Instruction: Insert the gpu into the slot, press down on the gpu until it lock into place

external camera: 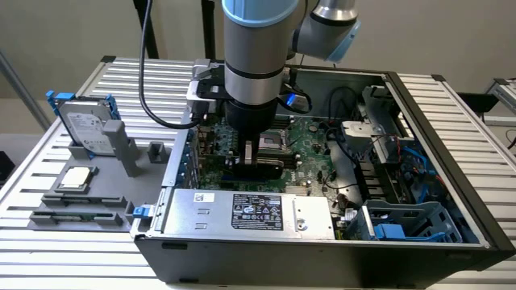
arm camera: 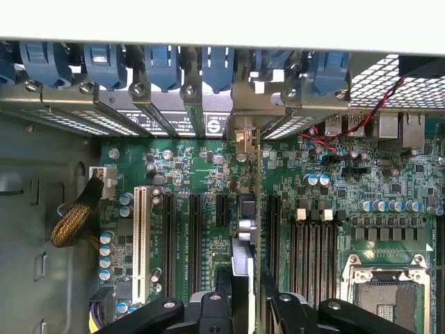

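Observation:
My gripper (external camera: 249,158) hangs inside the open computer case, over the green motherboard (external camera: 310,142). It is shut on the gpu (external camera: 260,167), a black-covered card held on edge. In the wrist view the gpu (arm camera: 245,236) shows edge-on between my fingertips (arm camera: 224,306), and its silver bracket end (arm camera: 243,139) reaches the rear expansion openings. A blue strip that looks like the slot (external camera: 232,179) shows just under the card's lower edge. The card hides most of the slot, and I cannot tell whether the card is seated in it.
A large silver labelled box (external camera: 250,211) lies close in front of the card. Black memory strips (arm camera: 306,243) and a CPU socket (arm camera: 386,292) flank it. A white slot (arm camera: 141,236) is on the other side. A hard drive (external camera: 84,127) stands outside the case.

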You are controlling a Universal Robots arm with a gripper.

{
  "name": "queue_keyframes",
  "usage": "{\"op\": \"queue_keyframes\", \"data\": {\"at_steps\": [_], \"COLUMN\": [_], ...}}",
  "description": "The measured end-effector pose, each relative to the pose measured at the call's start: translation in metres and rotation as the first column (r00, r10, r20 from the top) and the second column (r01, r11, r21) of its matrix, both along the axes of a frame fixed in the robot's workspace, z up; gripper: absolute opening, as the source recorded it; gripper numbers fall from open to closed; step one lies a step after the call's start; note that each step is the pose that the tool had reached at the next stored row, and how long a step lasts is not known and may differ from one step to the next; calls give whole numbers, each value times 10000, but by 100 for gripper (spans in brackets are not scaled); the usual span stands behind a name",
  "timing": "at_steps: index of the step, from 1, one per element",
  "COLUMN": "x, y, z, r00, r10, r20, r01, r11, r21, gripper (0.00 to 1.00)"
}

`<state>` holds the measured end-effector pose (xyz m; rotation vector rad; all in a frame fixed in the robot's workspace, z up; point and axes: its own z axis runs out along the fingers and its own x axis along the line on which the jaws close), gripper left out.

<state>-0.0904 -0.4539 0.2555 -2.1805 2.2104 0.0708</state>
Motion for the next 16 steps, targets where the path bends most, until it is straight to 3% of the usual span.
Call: {"op": "queue_keyframes", "data": {"at_steps": [16], "x": [-1], "y": [0], "z": [-67], "r00": [10000], "r10": [1], "r20": [-15], "r01": [0], "r11": [10000], "r21": [17], "gripper": [26]}}
